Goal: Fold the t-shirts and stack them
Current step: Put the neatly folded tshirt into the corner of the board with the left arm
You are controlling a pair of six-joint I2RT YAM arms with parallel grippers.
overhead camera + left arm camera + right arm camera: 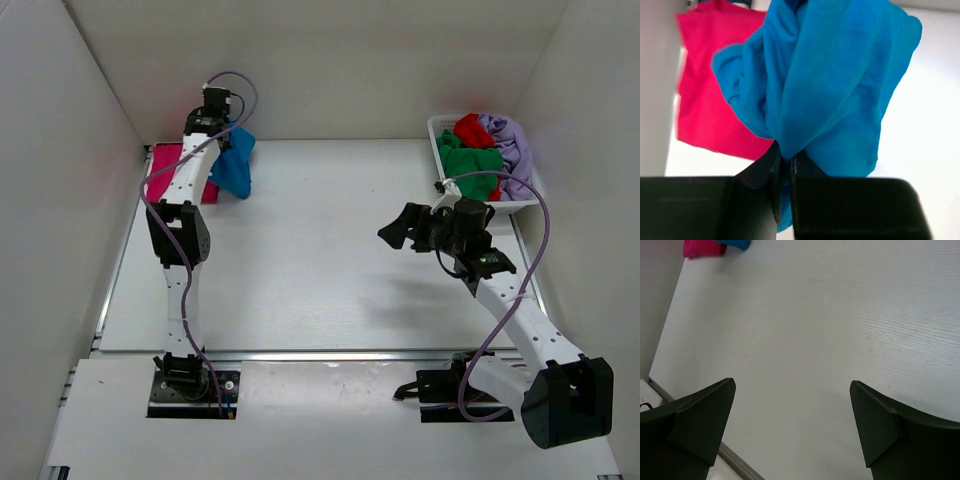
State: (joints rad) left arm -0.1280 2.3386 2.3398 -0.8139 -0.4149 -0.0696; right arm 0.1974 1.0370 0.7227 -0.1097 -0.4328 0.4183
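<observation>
At the far left of your table [320,260], the magenta-pink t-shirt [168,172] lies flat in the back corner, close along the side wall. Just to its right, your left gripper [785,161] is raised at the back of the table. Its jaws are pinched nearly together on a gathered fold of the bright blue t-shirt [830,85]. That shirt hangs in a bunched clump from the fingers, and in the overhead view its lower edge overlaps the right edge of the pink shirt. You cannot tell from these views whether the blue fabric touches the pink one or hangs just above it.

Past the middle of the table, your right gripper [402,228] hovers above the bare surface, pointing left. Its jaws are spread wide with nothing between them.

At the far right back corner sits the white lattice basket [437,128]. It holds a green t-shirt [470,160] at the front, a red t-shirt [468,128] behind it, and a lavender t-shirt [512,145] draped over the right side.
</observation>
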